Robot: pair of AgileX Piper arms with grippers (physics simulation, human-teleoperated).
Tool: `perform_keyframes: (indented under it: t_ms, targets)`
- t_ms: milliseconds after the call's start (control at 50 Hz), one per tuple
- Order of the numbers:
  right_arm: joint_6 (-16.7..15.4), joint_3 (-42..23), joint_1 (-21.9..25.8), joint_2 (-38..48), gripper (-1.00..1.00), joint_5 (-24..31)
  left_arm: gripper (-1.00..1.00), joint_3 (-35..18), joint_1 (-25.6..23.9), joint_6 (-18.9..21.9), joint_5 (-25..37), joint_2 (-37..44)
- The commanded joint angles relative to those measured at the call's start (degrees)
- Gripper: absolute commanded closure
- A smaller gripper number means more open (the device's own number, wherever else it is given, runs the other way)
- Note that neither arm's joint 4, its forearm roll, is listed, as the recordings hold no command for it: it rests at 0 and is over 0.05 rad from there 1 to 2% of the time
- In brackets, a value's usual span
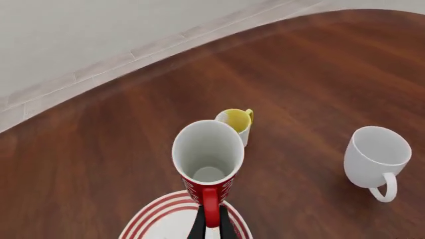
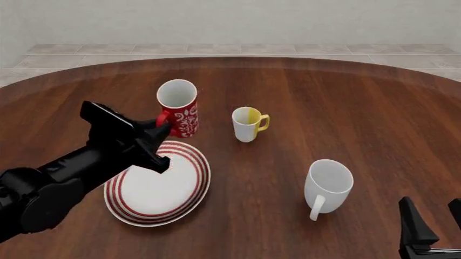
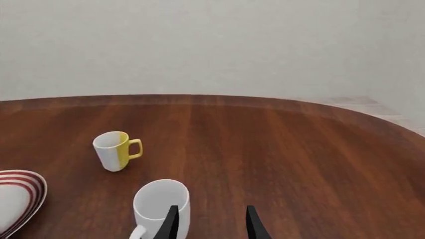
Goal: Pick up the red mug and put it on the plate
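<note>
Right end effector (image 2: 432,229) sits low at the near right edge of the worktop (image 2: 360,108), fingers parted with nothing between them; in its wrist view the plain white mug (image 3: 161,206) stands just ahead of its fingertips, slightly to the left finger's side. Left end effector (image 2: 160,141) is clamped on the red handle of the red mug (image 2: 178,108); left wrist view shows both dark fingers (image 1: 198,226) pinching the handle from either side, mug upright, white interior visible. Plate (image 2: 183,186) lies directly below and just on the near side of the left end effector; the red mug is at the plate's far rim, and I cannot tell whether its base touches the rim or hangs just above it. White-and-yellow mug (image 2: 248,124) stands beyond and to the right of the held mug, apart from it, handle pointing right. Plain white mug is well to the right of the left end effector.
</note>
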Motion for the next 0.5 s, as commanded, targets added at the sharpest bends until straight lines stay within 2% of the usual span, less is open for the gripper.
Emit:
perform_keyframes:
  t_ms: [20,320,500]
  targets:
    - [0.0,0.0,0.1,0.0,-1.00,0.1,1.00,3.9,3.7,-0.1,1.0,-4.2]
    - [-0.3,-0.4,0.3,0.0,-1.00,0.5,1.00,8.9,8.2,-1.3,3.0,-9.7]
    - [-0.5,-1.4,0.4,0.5,-1.00,1.0,1.00,9.9,9.6,-2.5,3.7,-11.0]
